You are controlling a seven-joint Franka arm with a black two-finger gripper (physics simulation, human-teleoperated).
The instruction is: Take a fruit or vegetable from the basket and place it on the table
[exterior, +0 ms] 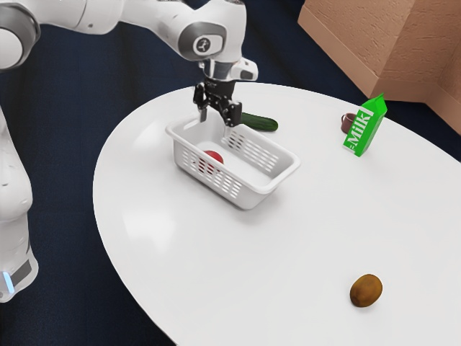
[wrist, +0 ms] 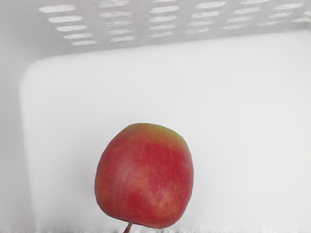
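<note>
In the exterior view, see one white basket [exterior: 252,197] on the table's [exterior: 180,288] eleven-o'clock side, with one red apple [exterior: 213,156] toward its nine-o'clock end. Hover with the gripper [exterior: 219,119] over the basket at eleven o'clock, with fingers wide apart, gripping nothing. From the basket, count one cucumber [exterior: 261,123] at one o'clock, one cup [exterior: 347,123] and one milk carton [exterior: 368,126] before three, one kiwi [exterior: 366,290] past four. Note white tabletop, dark blue floor [exterior: 65,144], tan wall [exterior: 374,43] toward two.

In the wrist view, see the apple on the basket's bottom [wrist: 233,121], apart from a slotted side [wrist: 88,24].

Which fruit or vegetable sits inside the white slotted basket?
The round red apple: it lies in the basket, while the long dark-green cucumber and the oval brown kiwi lie outside it, on the white tabletop.
</note>
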